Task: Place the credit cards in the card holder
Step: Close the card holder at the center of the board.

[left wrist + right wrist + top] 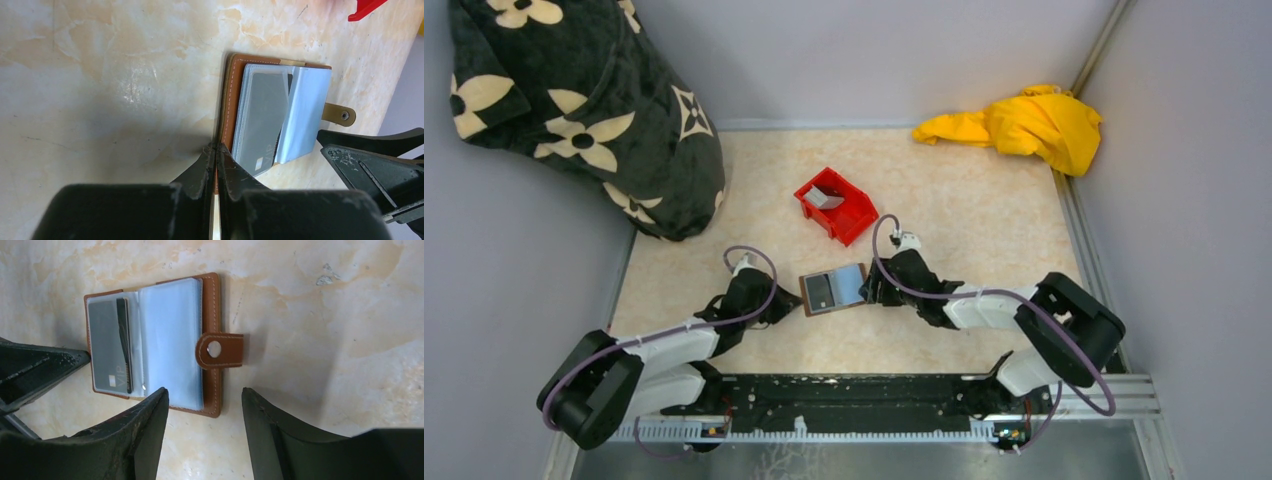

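card holder, edge in left gripper (right gripper agape)

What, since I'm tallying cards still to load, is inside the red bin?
At least one pale grey card shows inside the red bin. It covers part of the bin's floor, so whether more cards lie under it cannot be seen.

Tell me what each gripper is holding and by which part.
The left gripper pinches the card holder by the outer edge of its brown cover; the right gripper is open and holds nothing.
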Controlling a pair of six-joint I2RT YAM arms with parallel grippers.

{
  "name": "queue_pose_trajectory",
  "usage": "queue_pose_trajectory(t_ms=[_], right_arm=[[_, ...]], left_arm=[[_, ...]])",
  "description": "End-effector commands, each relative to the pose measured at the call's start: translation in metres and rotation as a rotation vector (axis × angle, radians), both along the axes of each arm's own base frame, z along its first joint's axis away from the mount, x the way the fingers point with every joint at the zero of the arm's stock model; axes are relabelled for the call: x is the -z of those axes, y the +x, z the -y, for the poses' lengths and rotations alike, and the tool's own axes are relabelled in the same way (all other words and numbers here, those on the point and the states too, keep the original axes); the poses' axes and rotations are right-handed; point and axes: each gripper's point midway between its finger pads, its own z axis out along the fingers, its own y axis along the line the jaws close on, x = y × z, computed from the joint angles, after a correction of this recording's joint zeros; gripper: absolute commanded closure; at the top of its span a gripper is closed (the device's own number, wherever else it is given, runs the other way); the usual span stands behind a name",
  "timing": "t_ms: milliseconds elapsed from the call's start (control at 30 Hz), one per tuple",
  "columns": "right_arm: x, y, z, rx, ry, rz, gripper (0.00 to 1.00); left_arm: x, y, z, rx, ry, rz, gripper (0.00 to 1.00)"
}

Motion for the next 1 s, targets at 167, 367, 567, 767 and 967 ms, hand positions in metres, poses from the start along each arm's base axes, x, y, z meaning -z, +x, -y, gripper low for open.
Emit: queue_pose_trajectory(t_ms=[167,367,567,767,967], right_arm=[[0.025,-0.008,-0.009,-0.028,-0.057,-0.156,0.43],[0.030,-0.025,-0.020,-0.053,0.084,-0.201,0.44],[0.016,-0.039,-0.031,-0.059,0.308,-0.202,0.44],[0.005,-0.045,-0.031,-0.060,0.406,-0.183,0.44],[-0.004,-0.045,-0.029,-0.049,0.449,-0.162,0.45]], left_arm=[[0.022,-0.013,-0.012,0.011,0.098,-0.075,0.91],[0.026,-0.013,-0.012,0.017,0.105,-0.080,0.91],[0.032,-0.015,-0.010,0.027,0.102,-0.095,0.91],[0.033,-0.015,-0.010,0.029,0.103,-0.095,0.91],[0.033,-0.016,-0.011,0.028,0.108,-0.097,0.91]])
